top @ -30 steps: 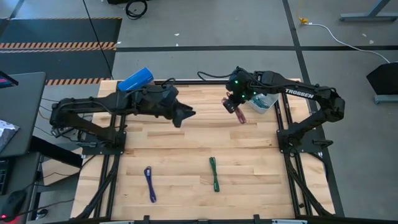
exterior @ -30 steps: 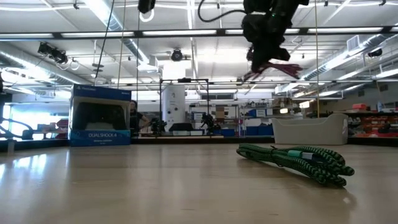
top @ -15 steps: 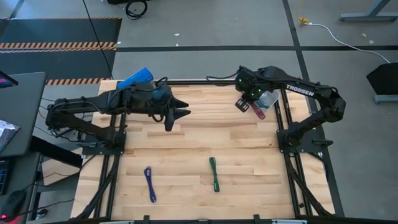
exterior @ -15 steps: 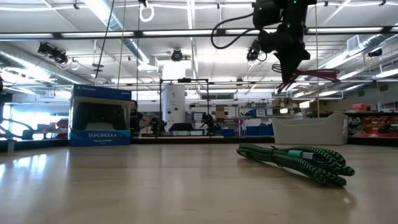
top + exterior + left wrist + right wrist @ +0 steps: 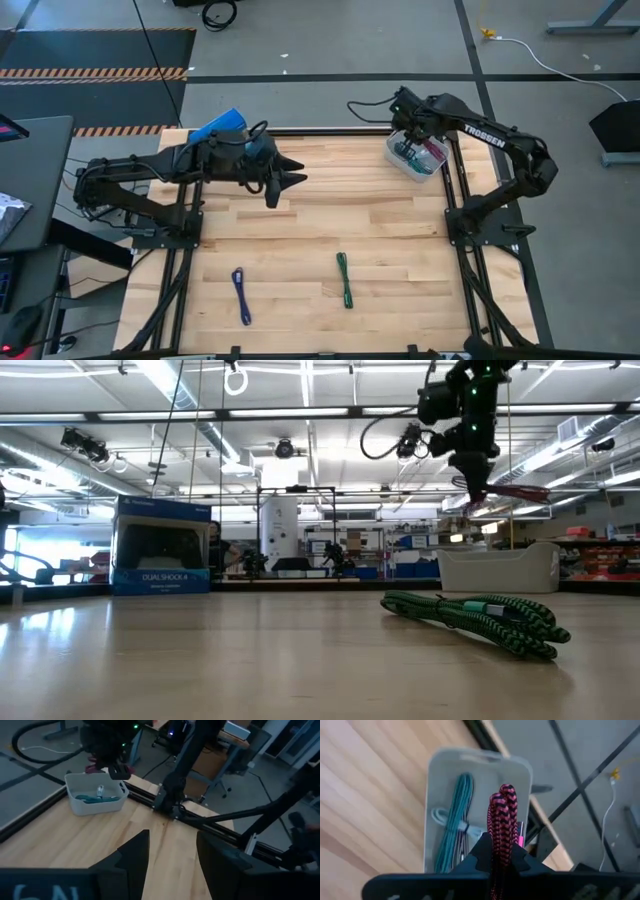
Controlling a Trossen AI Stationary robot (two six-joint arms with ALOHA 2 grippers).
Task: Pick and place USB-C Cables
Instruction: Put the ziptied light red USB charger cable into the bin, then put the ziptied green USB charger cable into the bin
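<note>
Hanging over the clear tray [image 5: 400, 160] at the upper right of the high view, the right gripper [image 5: 416, 150] pinched the maroon cable [image 5: 502, 822] tightly between its fingers. Both wrist views showed the tray's contents: a teal cable [image 5: 454, 827] lying inside. The left gripper [image 5: 285, 180], upper left of centre, stood parted and empty. The green cable [image 5: 344, 279] and purple-blue cable [image 5: 240, 295] lay on the table [image 5: 400, 250] in the lower half.
</note>
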